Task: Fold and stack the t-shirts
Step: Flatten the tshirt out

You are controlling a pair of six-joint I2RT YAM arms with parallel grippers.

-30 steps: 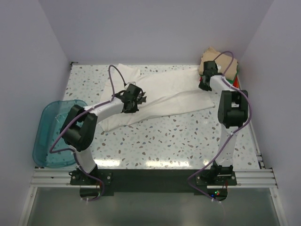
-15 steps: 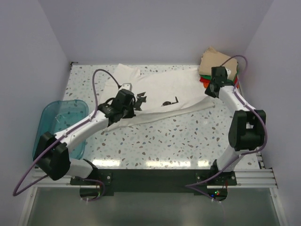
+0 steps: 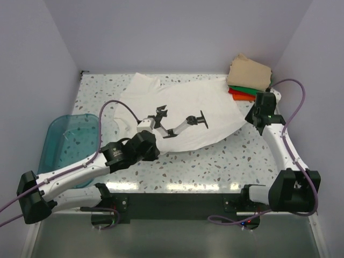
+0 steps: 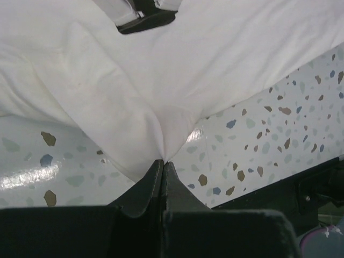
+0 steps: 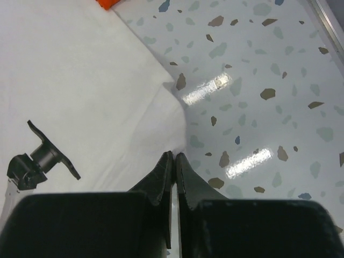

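Note:
The large white t-shirt [image 3: 183,105] [image 4: 193,70] [image 5: 80,80] lies spread across the back half of the table, its black chest print [image 3: 180,122] [image 5: 43,161] facing up. My left gripper [image 3: 154,146] [image 4: 163,161] is shut on the shirt's near hem, and the cloth puckers into its tips. My right gripper [image 3: 251,120] [image 5: 174,155] is shut on the shirt's right-hand edge, well off the table. In the back right corner sits a stack of folded t-shirts: tan [image 3: 248,72] on top, green under it, orange-red [image 3: 240,95] [image 5: 107,3] lowest.
A translucent teal bin [image 3: 64,145] hangs over the table's left edge beside the left arm. The black rail [image 3: 172,204] with both arm bases runs along the near edge. Walls close in the back and both sides.
Both arms have drawn back toward the near edge, each still shut on the white shirt. The shirt has spread wider and its black print now shows. The right gripper has left the folded stack.

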